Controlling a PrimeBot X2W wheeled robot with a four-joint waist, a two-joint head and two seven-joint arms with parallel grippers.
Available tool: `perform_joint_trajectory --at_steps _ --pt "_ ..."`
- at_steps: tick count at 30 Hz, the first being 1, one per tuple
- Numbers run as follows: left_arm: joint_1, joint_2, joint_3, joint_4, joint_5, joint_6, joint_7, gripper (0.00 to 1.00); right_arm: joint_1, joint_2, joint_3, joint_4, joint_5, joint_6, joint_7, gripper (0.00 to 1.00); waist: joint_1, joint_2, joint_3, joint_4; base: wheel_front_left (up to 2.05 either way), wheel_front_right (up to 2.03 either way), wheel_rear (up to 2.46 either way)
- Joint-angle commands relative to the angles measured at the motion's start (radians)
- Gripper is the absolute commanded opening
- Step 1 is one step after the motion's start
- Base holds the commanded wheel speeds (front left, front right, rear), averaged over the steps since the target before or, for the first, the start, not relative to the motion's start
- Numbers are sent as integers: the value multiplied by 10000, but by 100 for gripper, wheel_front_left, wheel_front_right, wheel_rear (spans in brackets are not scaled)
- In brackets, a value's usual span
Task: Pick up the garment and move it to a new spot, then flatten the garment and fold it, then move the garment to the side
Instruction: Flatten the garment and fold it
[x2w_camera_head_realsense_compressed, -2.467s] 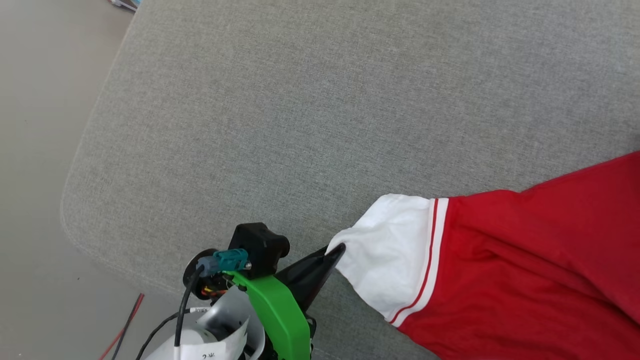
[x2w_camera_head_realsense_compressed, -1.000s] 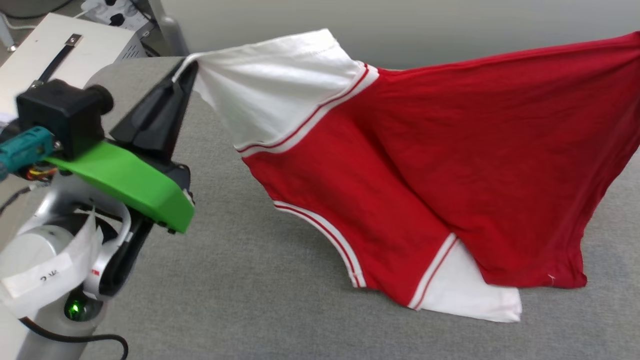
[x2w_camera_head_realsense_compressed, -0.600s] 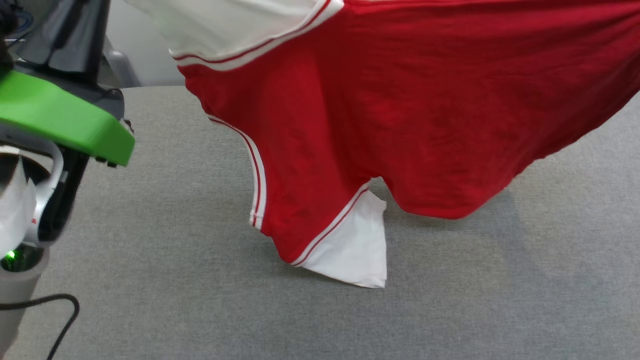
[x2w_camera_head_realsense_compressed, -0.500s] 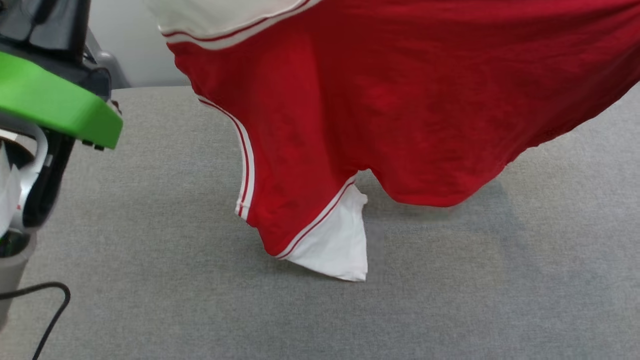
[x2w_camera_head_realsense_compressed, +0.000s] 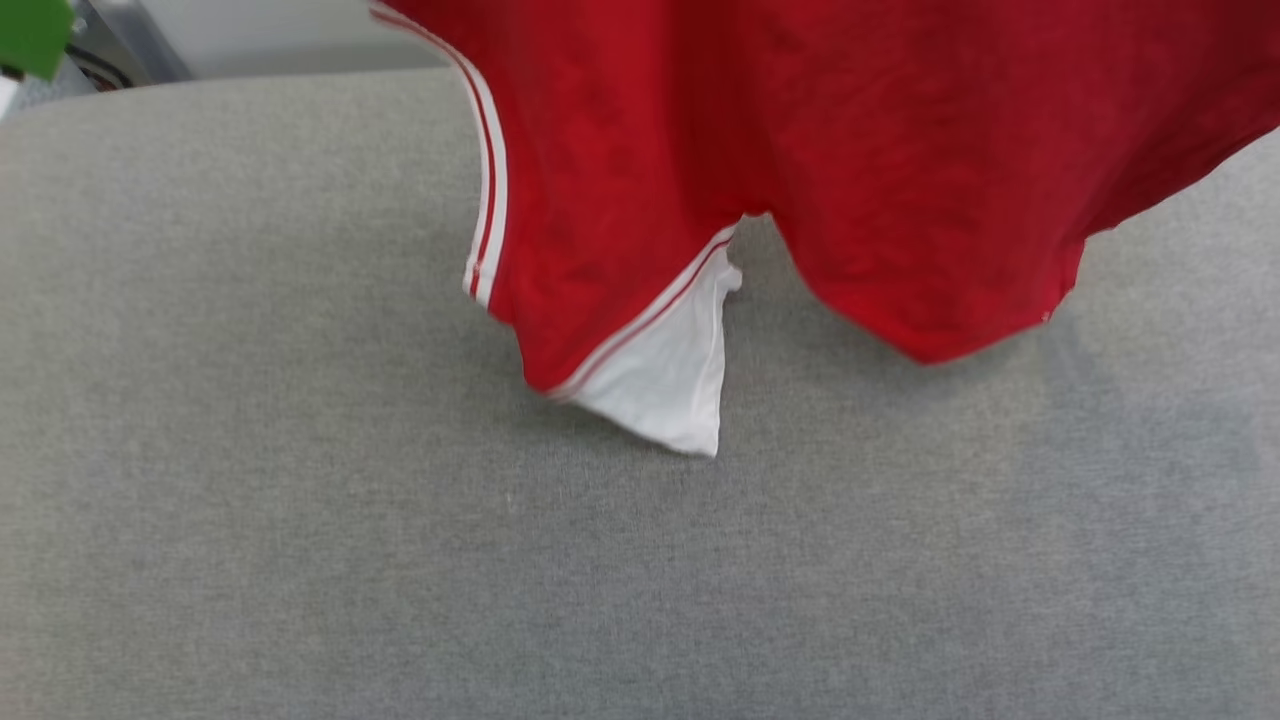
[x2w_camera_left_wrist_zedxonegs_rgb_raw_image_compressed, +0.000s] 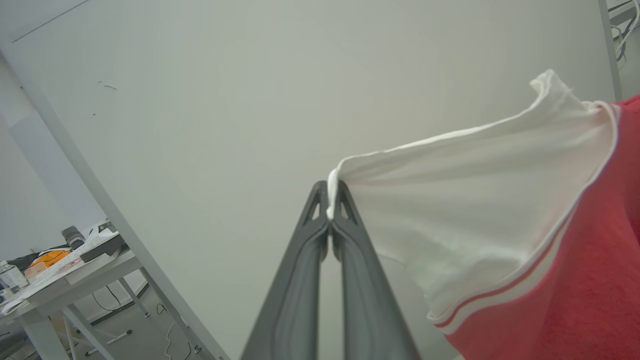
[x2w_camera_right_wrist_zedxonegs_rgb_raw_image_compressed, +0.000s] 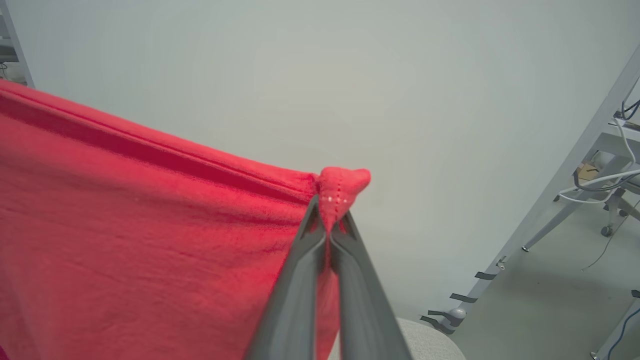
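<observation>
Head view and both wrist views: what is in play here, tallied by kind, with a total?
garment: 1
grippers: 2, the left gripper with jaws shut on a white sleeve edge, the right gripper with jaws shut on a red corner
grey cushion: 1
Total: 4

Red garment (x2w_camera_head_realsense_compressed: 900, 150), white sleeves, red-striped trim; grey, apparently flecked surface (x2w_camera_head_realsense_compressed: 300, 560).
</observation>
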Motion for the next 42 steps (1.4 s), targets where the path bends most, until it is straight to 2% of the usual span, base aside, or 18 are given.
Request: perform_joint_trajectory --at_steps 1,6,13,20,24,28,33,38,42 --pt "-498 110 -84 263 238 -179 22 0 -344 -156 -9 184 -97 -11 -143 0 0 0 1049 1 0 0 0" --pt "-2435 -161 -476 1546 600 -833 -81 0 -1715 -285 337 1058 -367 -11 -725 0 0 0 2272 60 0 0 0" --pt "-5828 -607 -1206 4131 1572 -1291 -725 0 -4379 99 1081 3208 -1277 -11 -1744 0 0 0 3477 -46 0 0 0" --pt "-8786 -1255 -1540 6826 2482 -1362 -2540 0 -6984 971 1055 5785 -2543 -11 -3352 0 0 0 4052 -22 0 0 0" --pt "-9475 -1545 -1638 8335 2538 -1387 -3844 0 -7878 1388 895 6857 -3123 -11 -4278 0 0 0 4258 129 0 0 0" --pt "-9366 -1888 -1727 9496 2311 -1405 -4879 0 -8286 1654 879 7768 -3505 -11 -5059 0 0 0 4421 331 0 0 0" --pt "-8315 -2558 -1740 10376 1585 -1422 -5669 0 -7993 1951 1039 8582 -3527 -11 -5908 0 0 0 4444 621 0 0 0" --pt "-6504 -3160 -1929 10278 1145 -1430 -6034 0 -7122 2173 1475 9059 -3248 -11 -6575 0 0 0 4182 848 0 0 0" --pt "-4763 -3547 -1957 9585 845 -1432 -6095 0 -6144 2322 1916 9205 -2849 -11 -6978 0 0 0 3765 1019 0 0 0"
